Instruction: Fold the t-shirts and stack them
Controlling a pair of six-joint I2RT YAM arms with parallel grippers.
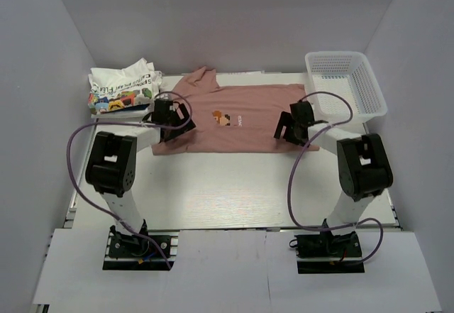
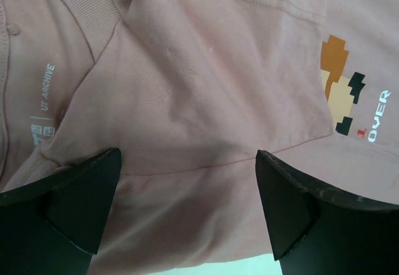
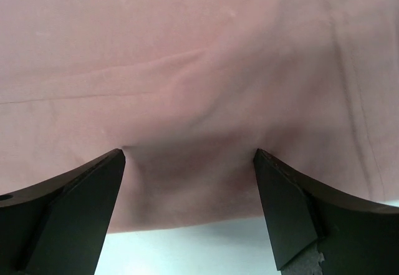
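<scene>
Left pincer point(image 2: 188, 156): released. We see its two dark, wedge-shaped jaws spread wide, low over the pink t-shirt point(image 2: 206, 69), with nothing clamped between them.
Right pincer point(image 3: 188, 153): released too, its jaws wide apart above the same cloth near the lower hem. A soft pucker lies between the tips.
Pink t-shirt point(image 1: 248, 132): in the middle of the top view, lying flat as a rough rectangle with the collar toward the upper left. One pincer is over its left part and one over its right.
Pink cloth: matt knit jersey with a ribbed collar, stitched seams and shallow creases. We see a blocky pixel figure with white letters on the chest, and white label text inside the neck.
White t-shirt point(image 1: 124, 86): at the upper left of the top view, a folded, roughly rectangular stack with a colourful cartoon print and dark lettering. It is just beside the pink one, and we cannot tell whether they touch.
Basket point(image 1: 372, 96): at the upper right, white plastic and rectangular, with open mesh walls that flare upward. Both tees lie outside it.
Worktop point(image 1: 227, 185): white and smooth with a faint grain, carrying the shirts and the basket.
</scene>
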